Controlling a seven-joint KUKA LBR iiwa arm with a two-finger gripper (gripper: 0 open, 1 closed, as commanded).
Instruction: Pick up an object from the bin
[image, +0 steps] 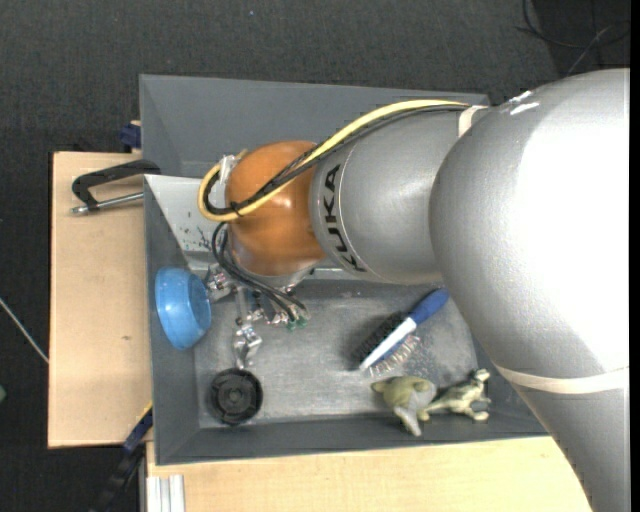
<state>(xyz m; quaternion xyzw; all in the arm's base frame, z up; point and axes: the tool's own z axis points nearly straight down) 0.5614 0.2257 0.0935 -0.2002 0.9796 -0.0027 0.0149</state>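
Arm (480, 200) reaching from right across grey bin (300, 110). Gripper (245, 342) low at left, just beside blue bowl (180, 308), above black round cap (233, 394); opening and hold impossible to tell. Brush (395, 340), green toy dinosaur (432, 398) close together, rightward.

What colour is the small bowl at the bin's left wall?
Blue bowl, seen in the camera view.

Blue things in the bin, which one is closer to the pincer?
The round blue bowl at the left, just beside the pincer; the blue-handled brush lies farther right.
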